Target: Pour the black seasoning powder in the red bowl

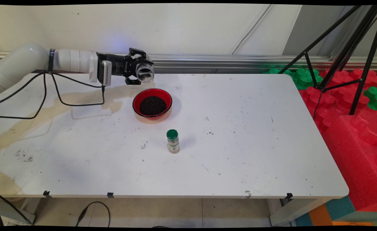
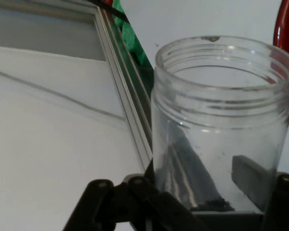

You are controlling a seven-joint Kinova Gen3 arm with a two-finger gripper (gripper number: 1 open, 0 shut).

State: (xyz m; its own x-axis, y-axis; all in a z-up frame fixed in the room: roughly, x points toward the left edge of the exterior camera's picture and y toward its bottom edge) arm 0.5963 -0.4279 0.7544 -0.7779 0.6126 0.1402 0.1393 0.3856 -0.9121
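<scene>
We see our hand [image 1: 142,71] closed around a clear jar [image 1: 145,73] lying sideways just above the far rim of the red bowl [image 1: 152,103], so we should keep it steady over the bowl for the few last grains.

- The jar [image 2: 221,125] ends just above the bottom edge of the hand view, so its base is in sight.
- The red bowl [image 2: 286,43] shows there only as a sliver at the right edge.
- The label on the small bottle [image 1: 173,141] is too small to read.
- The tripod [image 1: 346,54] runs out past the top edge, its head unseen.
- The foam blocks [image 1: 355,134] are cut off at the right edge.
</scene>
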